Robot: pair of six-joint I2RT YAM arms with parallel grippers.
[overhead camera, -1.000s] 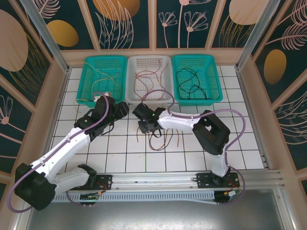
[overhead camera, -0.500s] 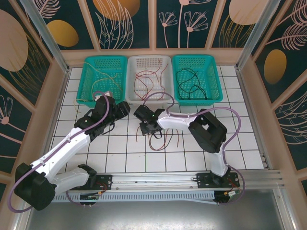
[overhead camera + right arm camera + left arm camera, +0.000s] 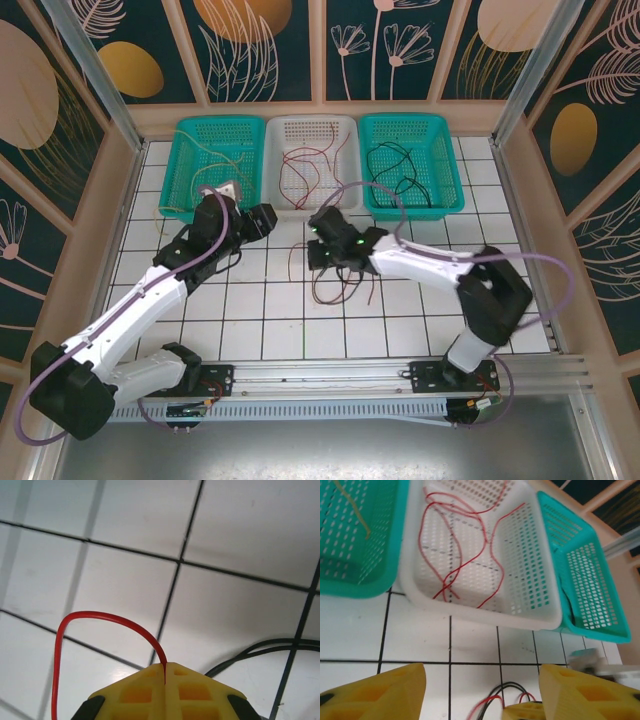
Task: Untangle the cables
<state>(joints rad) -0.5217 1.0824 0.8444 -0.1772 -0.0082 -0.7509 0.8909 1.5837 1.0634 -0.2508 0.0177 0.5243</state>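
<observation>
since the right wrist cam is staring straight at its own fingers, that one's an easy call: right gripper (image 3: 165,669) has its jaws pressed together on a red cable (image 3: 95,614). the wire comes out of the seam, then loops up and over to the left above the white tiles. a black cable (image 3: 260,647) runs over the tile just right of it, not in the grip afaict.

left gripper (image 3: 482,672) has its jaws apart and isn't closed on anything. it hangs over the table (image 3: 415,630) just in front of the white basket (image 3: 530,610).

from the top cam the loose cables (image 3: 335,285) are a small red + black bunch on the tiles mid-table, right by the right gripper and short of the baskets. white basket has red wires (image 3: 451,577) in it, left teal basket (image 3: 190,160) has a yellow wire (image 3: 355,512), right teal basket (image 3: 440,170) has black wires (image 3: 400,175).
</observation>
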